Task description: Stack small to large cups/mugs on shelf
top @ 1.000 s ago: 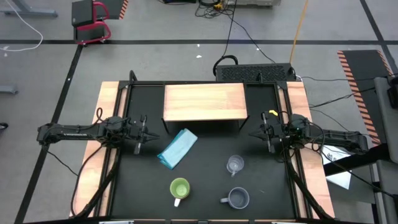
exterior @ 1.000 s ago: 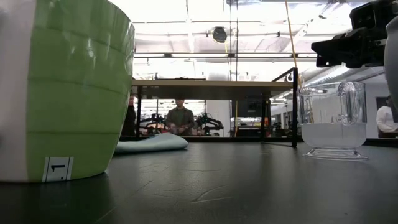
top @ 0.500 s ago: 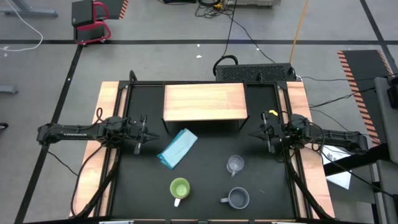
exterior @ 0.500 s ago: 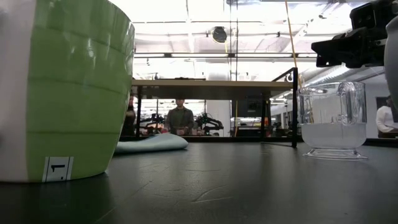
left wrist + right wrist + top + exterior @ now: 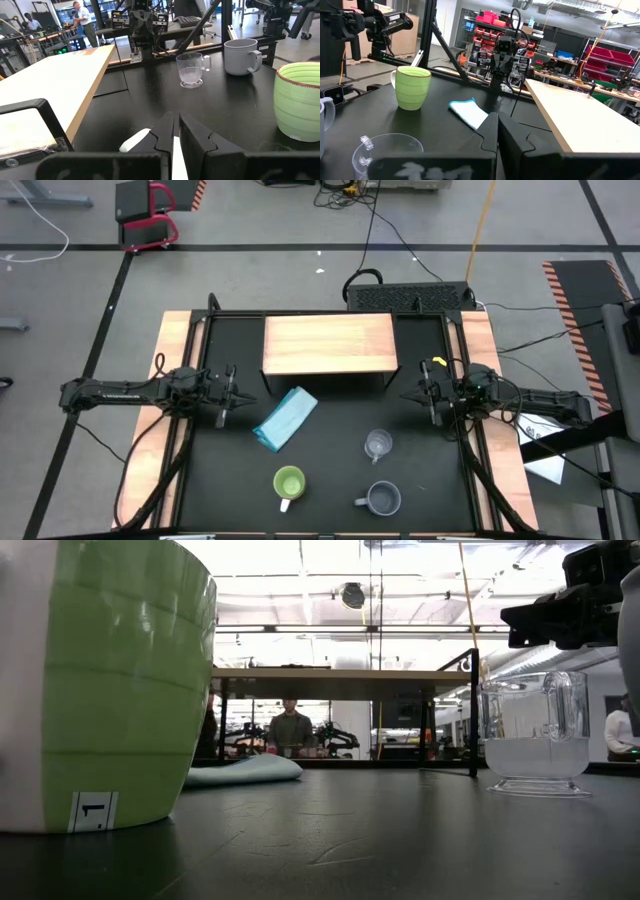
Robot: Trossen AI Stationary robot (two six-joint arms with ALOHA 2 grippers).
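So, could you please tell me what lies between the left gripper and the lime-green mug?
In the high view, only bare black table top separates the left gripper from the lime-green mug; the folded blue cloth lies just beside that line.

A big green mug (image 5: 105,680) fills the frame's left; a clear glass cup (image 5: 530,730) stands right, a blue cloth (image 5: 245,771) lies centre-left.

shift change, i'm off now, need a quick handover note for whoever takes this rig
Left gripper: shut, empty, at the table's left edge.
Right gripper: shut, empty, at the right edge.
Shelf: at the back, nothing on it.
Glass cup, grey-blue mug and green mug: standing apart on the table's front half.
Blue cloth: lying in front of the shelf.
Done: nothing.
Left: stack all three cups on the shelf.
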